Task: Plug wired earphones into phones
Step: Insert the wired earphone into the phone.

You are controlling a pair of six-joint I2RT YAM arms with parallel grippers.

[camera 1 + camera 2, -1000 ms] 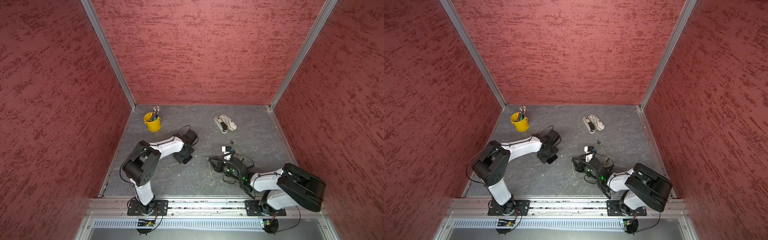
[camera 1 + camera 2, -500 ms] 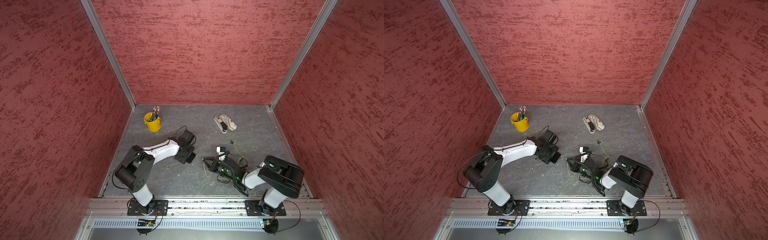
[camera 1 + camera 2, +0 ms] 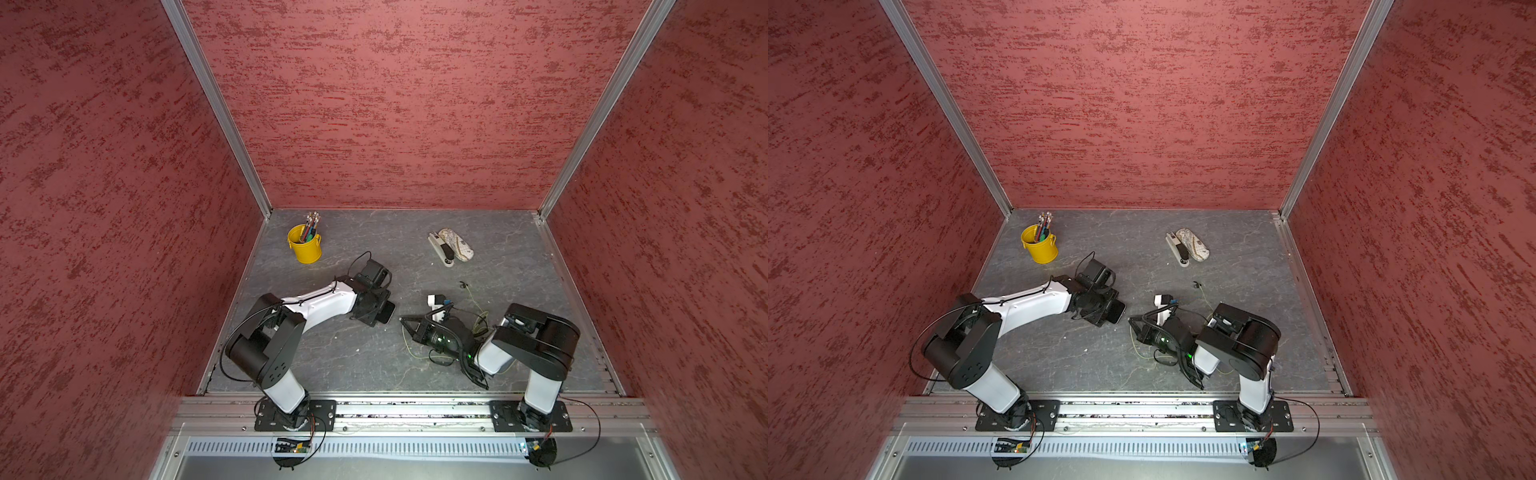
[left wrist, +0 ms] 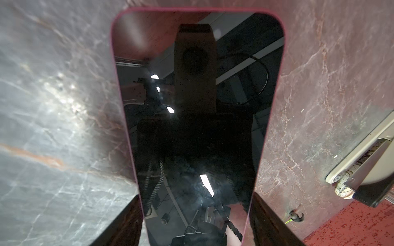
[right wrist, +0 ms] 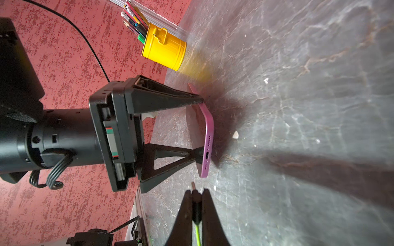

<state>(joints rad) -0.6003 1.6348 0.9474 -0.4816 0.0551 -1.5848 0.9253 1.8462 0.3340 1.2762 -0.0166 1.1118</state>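
Note:
The phone (image 4: 198, 127) is flat, with a glossy black screen and a pink frame, and it is held a little above the grey floor. My left gripper (image 4: 196, 198) is shut on its two long edges; both top views show this grip (image 3: 374, 309) (image 3: 1100, 309). My right gripper (image 5: 196, 191) is shut on the black plug (image 5: 193, 185) of the earphones. The plug tip points at the port (image 5: 207, 155) in the phone's end, a short gap away. The yellow-green cable (image 3: 409, 349) trails under the right arm, and one black earbud (image 3: 462, 285) lies behind it.
A yellow bucket of pencils (image 3: 305, 247) stands at the back left. A white-and-black stapler (image 3: 442, 249) and a patterned case (image 3: 457, 244) lie at the back right. Red walls enclose three sides, and a metal rail (image 3: 395, 409) runs along the front.
The right gripper with the plug has moved left toward the phone while its arm swung round. The left gripper has shifted slightly right with the phone. The gap between them is smaller.

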